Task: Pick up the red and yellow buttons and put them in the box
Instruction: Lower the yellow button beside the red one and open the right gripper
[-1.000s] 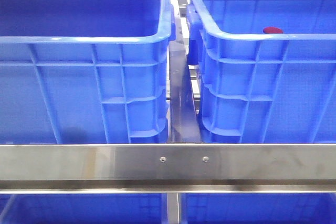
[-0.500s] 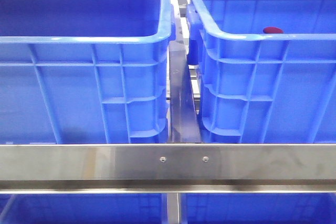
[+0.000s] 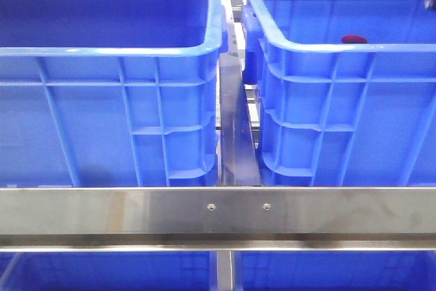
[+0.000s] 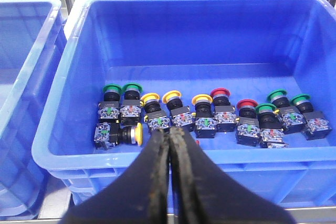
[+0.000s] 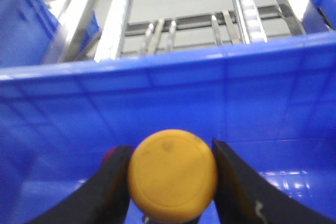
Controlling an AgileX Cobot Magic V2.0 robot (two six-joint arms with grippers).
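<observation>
- My right gripper (image 5: 172, 182) is clamped on a yellow button (image 5: 172, 176); the round cap faces the wrist camera and fills the gap between the two dark fingers.
- A sliver of red (image 5: 108, 155) shows just behind one finger. I cannot tell what it belongs to.
- That gripper sits low inside a blue crate (image 5: 168, 77), with the crate wall rising straight ahead of it and steel rails (image 5: 121, 14) beyond the rim.
- In the front view, two blue crates stand side by side behind a steel bar (image 3: 218, 210). A red button (image 3: 353, 39) peeks over the rim of the right crate (image 3: 340, 100). The left crate (image 3: 109, 100) shows nothing inside from here.
- Only a dark bit of a gripper shows at the upper right edge of the front view, so I cannot place the held button against these two crates.
- My left gripper (image 4: 169, 145) is fully closed and holds nothing, its fingers pressed flat together.
- It hangs over the near rim of a stocked crate (image 4: 58, 108). A row of buttons lies on the floor just beyond the fingertips: green, yellow and red caps on black bases.
- The nearest yellow caps (image 4: 172, 97) sit almost straight ahead of the left fingertips. The red caps (image 4: 220, 94) lie slightly further along the row.
- My judgement: the left fingers must open before any pick. Neighbours touch each other, so crowding is the main obstacle.
</observation>
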